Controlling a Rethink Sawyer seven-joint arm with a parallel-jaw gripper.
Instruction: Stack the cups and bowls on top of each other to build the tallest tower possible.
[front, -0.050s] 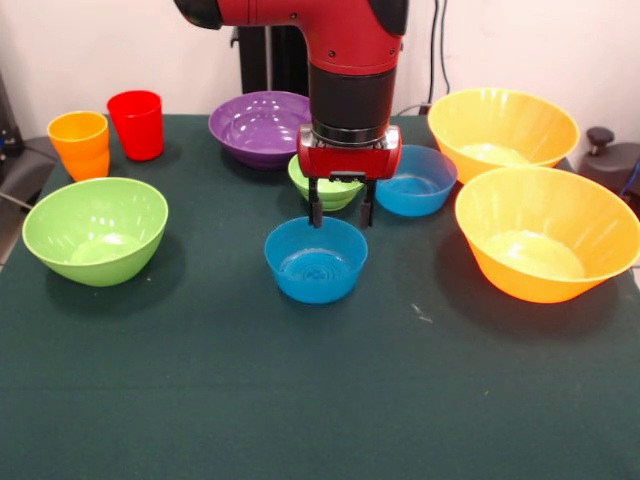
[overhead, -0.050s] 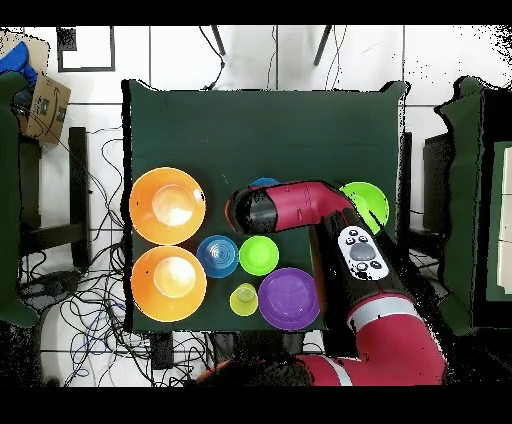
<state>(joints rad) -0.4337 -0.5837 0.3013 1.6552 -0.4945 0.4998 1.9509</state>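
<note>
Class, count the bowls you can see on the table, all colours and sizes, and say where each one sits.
7. In the front view: large green bowl left; purple bowl at the back; small green bowl and two blue bowls centre; two orange bowls right.

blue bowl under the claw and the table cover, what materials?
Blue bowl: likely glossy plastic, slightly translucent; it shows sheen and moulded rings in its base. Table cover: looks like matte dark green fabric or felt, with no glare.
</note>
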